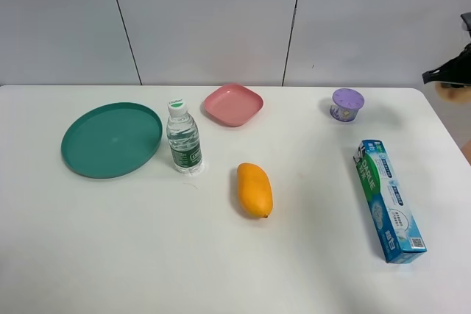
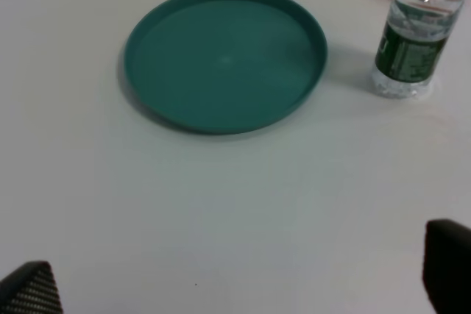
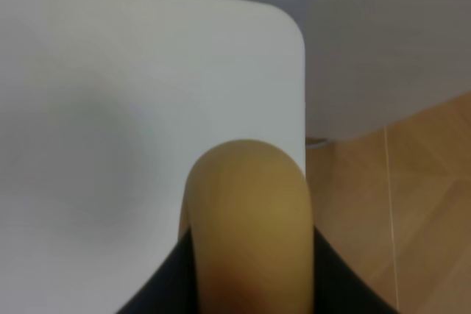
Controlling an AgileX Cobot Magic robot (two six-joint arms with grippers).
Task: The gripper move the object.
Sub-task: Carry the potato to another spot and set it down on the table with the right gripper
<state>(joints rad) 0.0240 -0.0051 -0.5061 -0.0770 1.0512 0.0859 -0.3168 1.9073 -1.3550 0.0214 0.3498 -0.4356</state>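
Observation:
My right gripper hangs in the air at the far right table edge, near the back corner. It is shut on the small tan-brown fruit, which fills the space between the dark jaws in the right wrist view; a reddish blotch shows low on it. In the exterior high view the fruit is a tan blur under the gripper. The right wrist view shows the table corner and the wooden floor below. My left gripper is open and empty over bare table, near the green plate. It is out of the exterior high view.
A green plate lies at the left with a water bottle beside it. A pink dish sits at the back middle, a purple lidded cup at the back right. A mango lies in the middle, a toothpaste box at the right.

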